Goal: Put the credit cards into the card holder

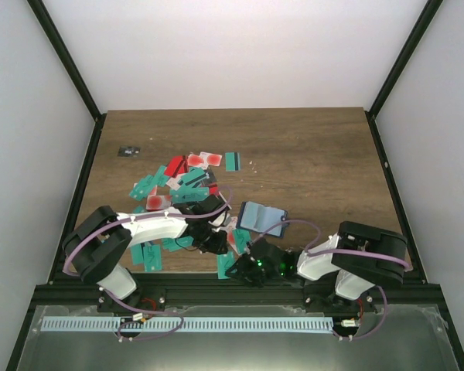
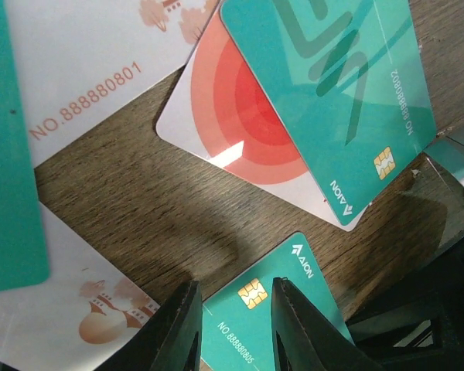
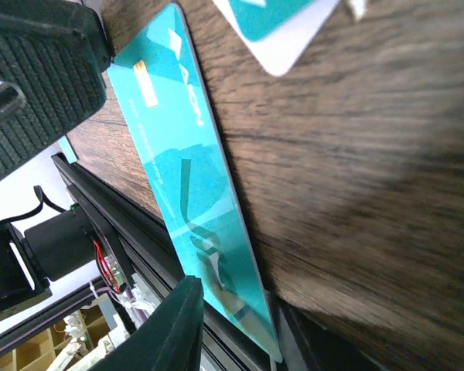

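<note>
The left gripper (image 2: 233, 287) stands with its 2 jaws a narrow way apart, grasping nothing. A teal chip card (image 2: 247, 317) shows face-up in the gap between them and runs on under the right-hand jaw. Just ahead of these jaws is bare table (image 2: 139, 216), and beyond that a red-and-white card (image 2: 247, 116) lies partly covered by another teal one. The right gripper (image 3: 236, 313) has a slanted teal card (image 3: 193, 178) passing between its jaws along the near table edge. The jaws are closing but not yet clenched on it. From above, the card holder (image 1: 259, 216) lies flat on the wood just beyond the right gripper's jaws and to the right of the left gripper's. Most of the credit cards (image 1: 178, 185) are strewn beyond and to the left of the left jaws.
</note>
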